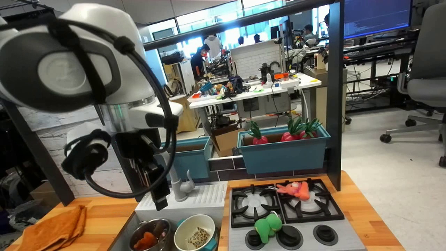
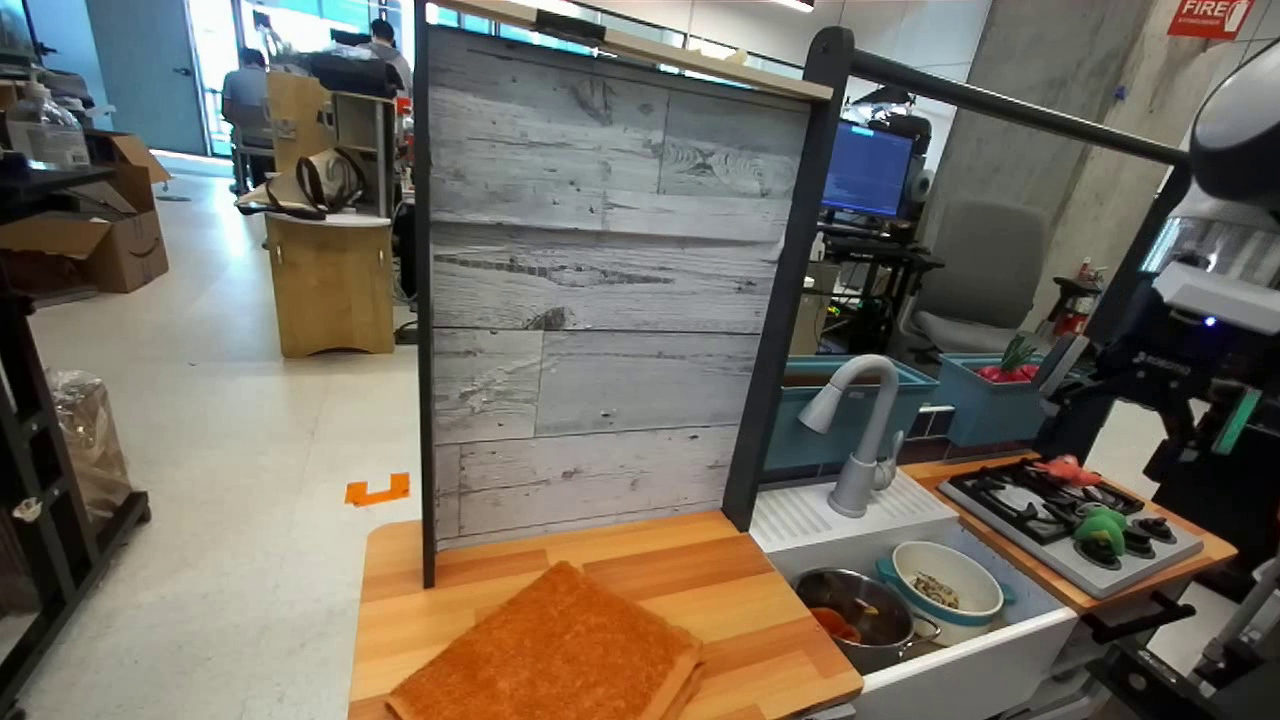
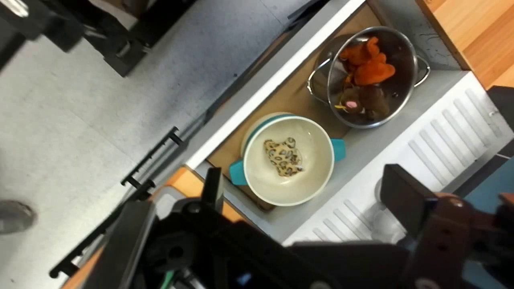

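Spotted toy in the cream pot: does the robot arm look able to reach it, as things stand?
Probably yes: the open pincer holds nothing, and the wrist view shows nothing over the spotted toy. The cream pot surrounds it, so coming from above seems best, minding the nearby faucet.

In an exterior view, upper right corner: red sign [image 2: 1208,18], white capitals FIRE, extinguisher symbol [image 2: 1239,14] alongside; smaller line beneath too fine to read. Same view, right edge: white lettering [image 2: 1163,362] on the gripper [image 3: 305,192], appears to be ROBOTIQ, small and soft. Upper left: cardboard box [image 2: 132,240] with dark curved-arrow mark; bottle [image 2: 45,130] nearby, label illegible. In an exterior view, upper right of the frame: monitor [image 1: 376,17], rows of pale text on a bluish screen, too small to make out
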